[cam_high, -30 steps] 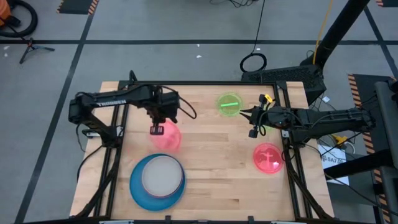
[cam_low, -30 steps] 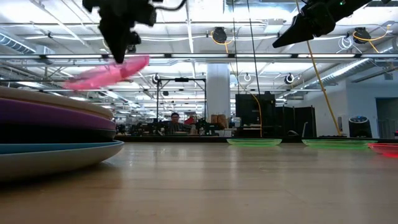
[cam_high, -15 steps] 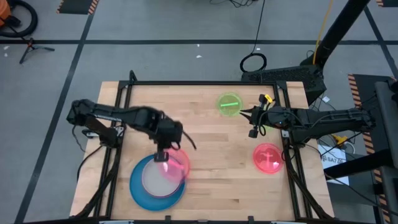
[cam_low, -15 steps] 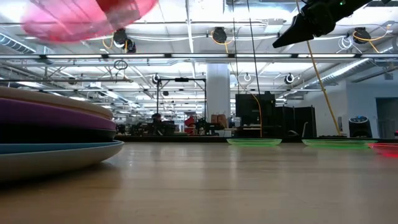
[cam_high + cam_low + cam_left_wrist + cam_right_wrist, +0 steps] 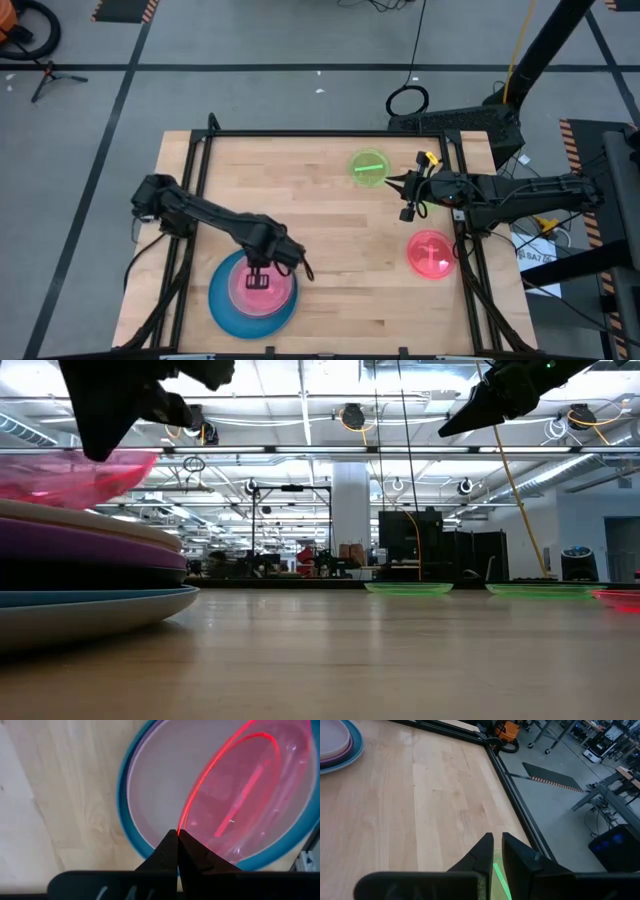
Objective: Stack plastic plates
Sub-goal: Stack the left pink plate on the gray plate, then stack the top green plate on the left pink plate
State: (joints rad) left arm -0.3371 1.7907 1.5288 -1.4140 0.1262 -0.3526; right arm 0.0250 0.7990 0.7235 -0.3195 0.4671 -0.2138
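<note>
Your wooden table [image 5: 330,230] carries the plate stack [image 5: 222,305] near its front-left corner, a large blue plate at the bottom with purple and whitish plates above it, and your left gripper [image 5: 257,279] is over that stack, pinched tight on the rim of a translucent pink plate [image 5: 253,290] that looks to sit just above the top plate. Your right gripper [image 5: 391,181] waits raised beside the neon green plate [image 5: 368,167] at the back, its fingers [image 5: 482,851] nearly together with a thin gap and nothing between them. A second pink plate [image 5: 431,253] lies at the right edge.

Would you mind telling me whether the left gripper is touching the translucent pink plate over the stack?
Touching. The left wrist view shows the left gripper closed on the rim of the pink plate; the high view shows it over the stack.
</note>
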